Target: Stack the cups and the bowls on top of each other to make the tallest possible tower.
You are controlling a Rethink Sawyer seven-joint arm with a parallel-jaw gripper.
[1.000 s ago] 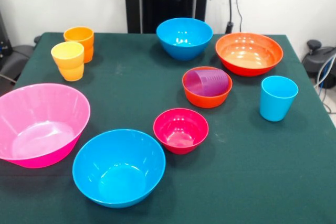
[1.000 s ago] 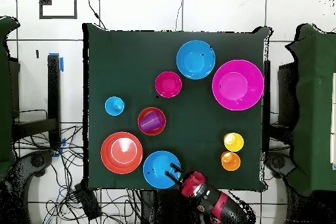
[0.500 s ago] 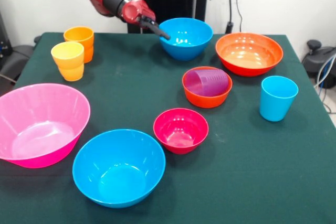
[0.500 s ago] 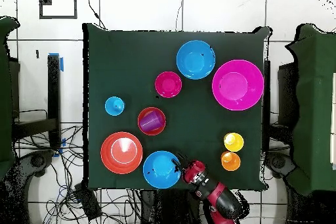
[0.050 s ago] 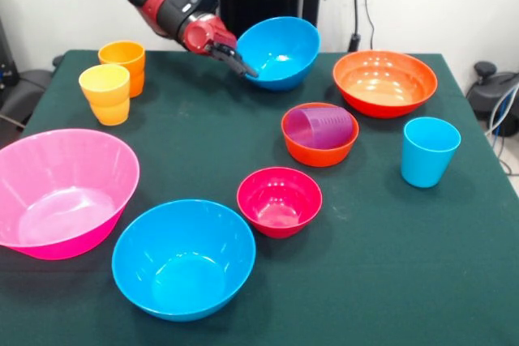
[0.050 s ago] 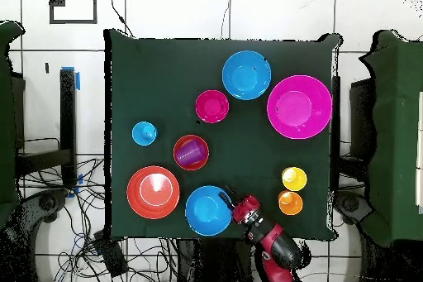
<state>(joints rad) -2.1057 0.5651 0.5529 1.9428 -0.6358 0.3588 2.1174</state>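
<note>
Dark green cloth covers the table (image 5: 389, 281), with a white wall and black cables behind it. From the front, the red and black arm reaches down from the upper left, and its gripper (image 5: 238, 61) meets the left rim of the far blue bowl (image 5: 280, 53). That bowl is tilted, its mouth turned toward the near left and its right side lifted; whether the pincer clamps the rim or only touches it cannot be told. Right of it sits the wide orange bowl (image 5: 384, 83), upright. Nearer, the small orange bowl (image 5: 319, 135) holds the purple tumbler (image 5: 322, 127), which lies on its side, long axis running left to right, mouth to the left. The small crimson bowl (image 5: 279, 201) stands apart, just nearer, and the light blue tumbler (image 5: 429, 151) stands upright at the right. The orange tumbler (image 5: 122, 65) and yellow tumbler (image 5: 105, 93) stand touching at the far left. The pink bowl (image 5: 61, 190) and the near blue bowl (image 5: 183, 258) sit at the near left.

From overhead, the gripper (image 6: 230, 212) lies at the right rim of the blue bowl beside the table's bottom edge, right of the wide orange bowl. The purple tumbler rests in its small orange bowl near the table's middle.
</note>
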